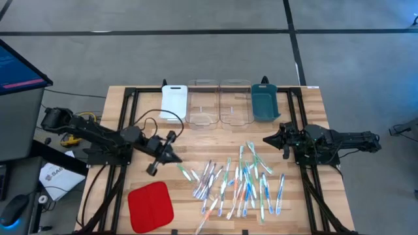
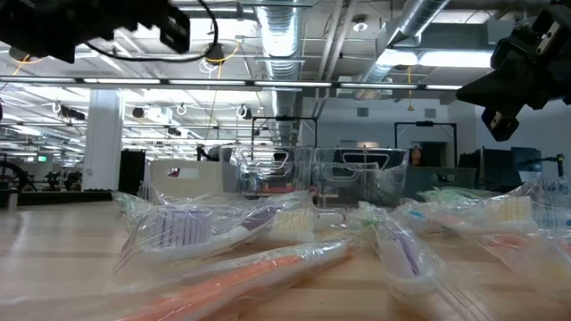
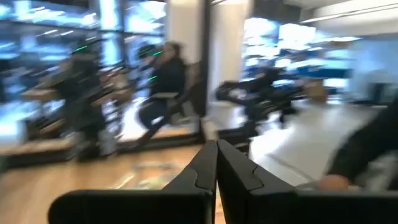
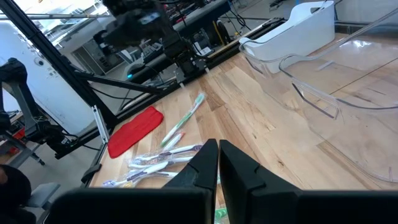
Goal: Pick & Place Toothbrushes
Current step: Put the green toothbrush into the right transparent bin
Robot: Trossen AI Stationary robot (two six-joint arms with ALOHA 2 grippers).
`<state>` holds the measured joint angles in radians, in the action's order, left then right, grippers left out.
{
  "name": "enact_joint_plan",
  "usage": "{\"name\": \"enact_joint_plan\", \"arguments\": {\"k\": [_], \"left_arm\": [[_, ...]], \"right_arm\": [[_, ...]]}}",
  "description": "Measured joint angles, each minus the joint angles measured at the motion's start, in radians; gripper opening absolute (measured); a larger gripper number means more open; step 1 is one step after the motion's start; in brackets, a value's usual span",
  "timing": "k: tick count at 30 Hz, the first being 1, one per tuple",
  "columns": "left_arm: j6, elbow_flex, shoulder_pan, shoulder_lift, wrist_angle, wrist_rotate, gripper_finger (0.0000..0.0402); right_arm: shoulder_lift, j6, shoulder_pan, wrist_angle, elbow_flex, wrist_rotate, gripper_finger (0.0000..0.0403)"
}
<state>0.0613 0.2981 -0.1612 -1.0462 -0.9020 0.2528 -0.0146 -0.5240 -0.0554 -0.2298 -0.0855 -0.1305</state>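
1. Surveying the bench [image 1: 307,104]: a wooden top with four trays in a row along its far edge, namely a white tray [image 1: 174,102], two clear trays [image 1: 202,102] [image 1: 234,102], and a teal tray [image 1: 264,102]. None appears to hold a brush, though the clear ones are hard to read.
2. Red square pad [image 1: 151,205] lies at the near left corner, apart from everything else.
3. Toothbrushes [image 1: 238,181]: a loose scatter in clear wrappers across the near middle of the bench, many overlapping or touching, none in hand. One green-accented brush [image 1: 187,172] lies at the left edge of the pile, a little apart, nearest the left arm.
4. Left gripper [image 1: 175,158]: fingers pressed together, holding nothing, raised above the bench just left of the scatter; its wrist view looks out level into the room.
5. Right gripper [image 1: 268,139]: fingers closed, empty, hanging above the bench between the teal tray and the right side of the pile, pointed toward the pile.
6. Step in hand, as I judge it: the very start, with the left arm already moving in for a first pick.
7. Next move likely calls for one arm to open its fingers, tilt down over an outlying brush such as the green-accented one, and grasp it across the handle. Slick wrappers and crossed neighbours could let a second brush be dragged along.
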Motion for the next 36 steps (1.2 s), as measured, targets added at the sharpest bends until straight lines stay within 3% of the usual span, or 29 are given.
{"name": "enact_joint_plan", "arguments": {"k": [5, 10, 16, 18, 22, 27, 29, 33, 36], "left_arm": [[-0.001, 0.036, -0.029, 0.000, -0.008, 0.091, 0.0000], [-0.064, 0.119, -0.092, 0.000, 0.255, 0.105, 0.0000], [-0.176, 0.252, -0.156, 0.000, 0.728, -0.148, 0.0000], [-0.197, 0.271, -0.165, 0.000, 0.798, -0.208, 0.0000], [-0.191, 0.274, -0.169, -0.014, 0.824, -0.221, 0.0000], [-0.102, 0.274, -0.158, -0.078, 0.833, -0.249, 0.0012], [-0.069, 0.274, -0.143, -0.113, 0.843, -0.316, 0.0020], [0.280, 0.294, -0.067, -0.184, 0.961, -0.644, 0.0031], [0.484, 0.312, -0.003, -0.220, 1.031, -0.670, 0.0032]], "right_arm": [[0.000, 0.000, 0.000, 0.000, 0.000, 0.000, 0.0011], [0.000, 0.000, 0.000, 0.000, 0.000, 0.000, 0.0011], [0.000, 0.000, 0.000, 0.000, 0.000, 0.000, 0.0011], [0.000, 0.000, 0.000, 0.000, 0.000, 0.000, 0.0011], [0.000, 0.000, 0.000, 0.000, 0.000, 0.000, 0.0011], [0.000, 0.000, 0.000, 0.000, 0.000, 0.000, 0.0011], [0.000, 0.000, 0.000, 0.000, 0.000, 0.000, 0.0011], [0.000, 0.000, 0.000, 0.000, 0.000, 0.000, 0.0011], [0.000, 0.000, 0.000, 0.000, 0.000, 0.000, 0.0011]]}}
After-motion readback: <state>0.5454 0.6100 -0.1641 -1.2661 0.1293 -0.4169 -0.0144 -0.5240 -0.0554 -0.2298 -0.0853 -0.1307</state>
